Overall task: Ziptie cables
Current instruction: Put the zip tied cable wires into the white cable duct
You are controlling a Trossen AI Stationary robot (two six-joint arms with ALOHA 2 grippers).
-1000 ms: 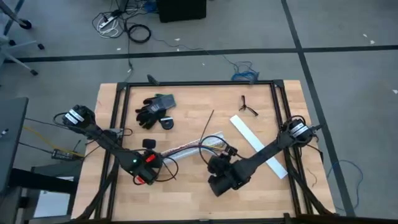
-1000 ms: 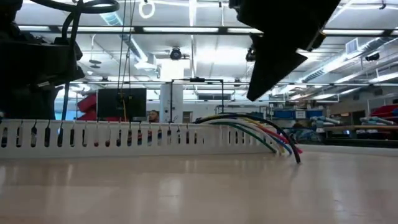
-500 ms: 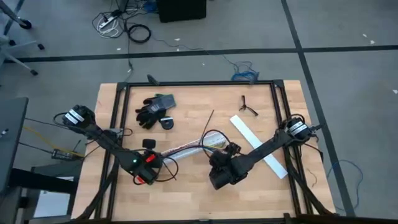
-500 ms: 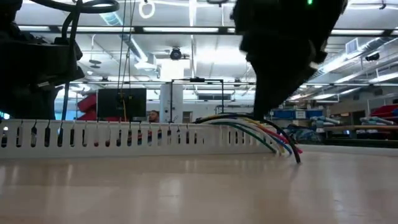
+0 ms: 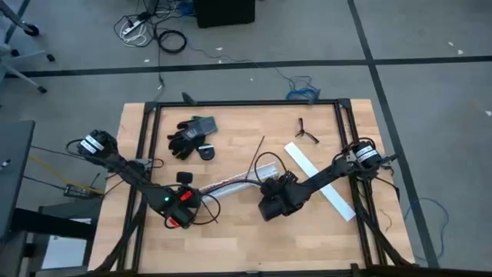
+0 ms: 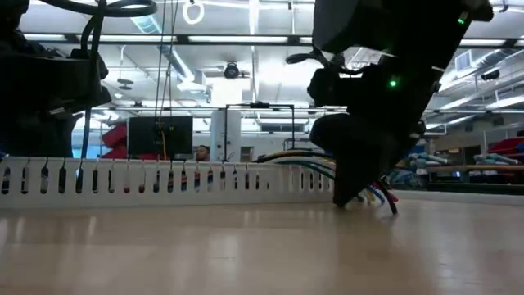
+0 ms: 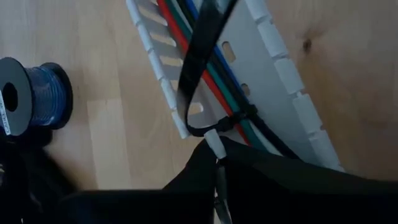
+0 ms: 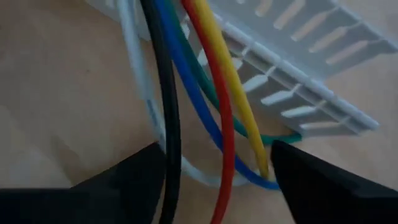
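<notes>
Wooden table (image 5: pixel 231 238): two grippers, one bundle of cables (image 8: pixel 205 112).

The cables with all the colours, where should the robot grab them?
Probably the stretch of the cables just past the end of the white channel, where they run bunched side by side; farther out they fan apart. Come from above, one finger each side, as the open right gripper straddles them. The left gripper sits farther along the channel.
</notes>
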